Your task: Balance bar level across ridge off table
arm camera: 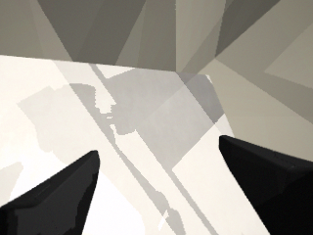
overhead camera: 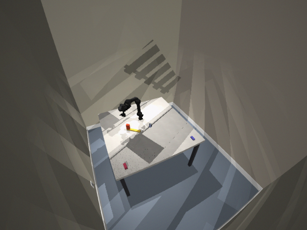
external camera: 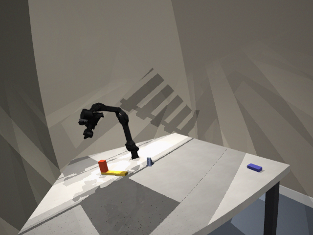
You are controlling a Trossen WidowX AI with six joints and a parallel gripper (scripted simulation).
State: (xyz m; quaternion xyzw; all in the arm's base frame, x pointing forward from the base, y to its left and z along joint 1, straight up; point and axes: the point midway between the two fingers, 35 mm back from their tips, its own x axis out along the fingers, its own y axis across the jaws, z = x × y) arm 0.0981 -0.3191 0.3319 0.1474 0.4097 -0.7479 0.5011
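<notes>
The tool's 2 dark fingers stand wide apart holding nothing, high over the desk point(external camera: 202, 176), while the yellow bar point(external camera: 115, 173) lies flat beside the small ridge point(external camera: 149, 161), not picked up yet.

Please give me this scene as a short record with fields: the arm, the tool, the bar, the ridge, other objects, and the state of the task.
arm: black arm, bent over, tool raised above the table
tool: tool open, nothing between the fingers
bar: yellow bar lying flat on the table, one end against the orange block
ridge: small blue-grey wedge, apart from the bar
other objects: blue block near the far corner; red block near the front edge
task state: bar not yet picked up, not on the ridge
</notes>
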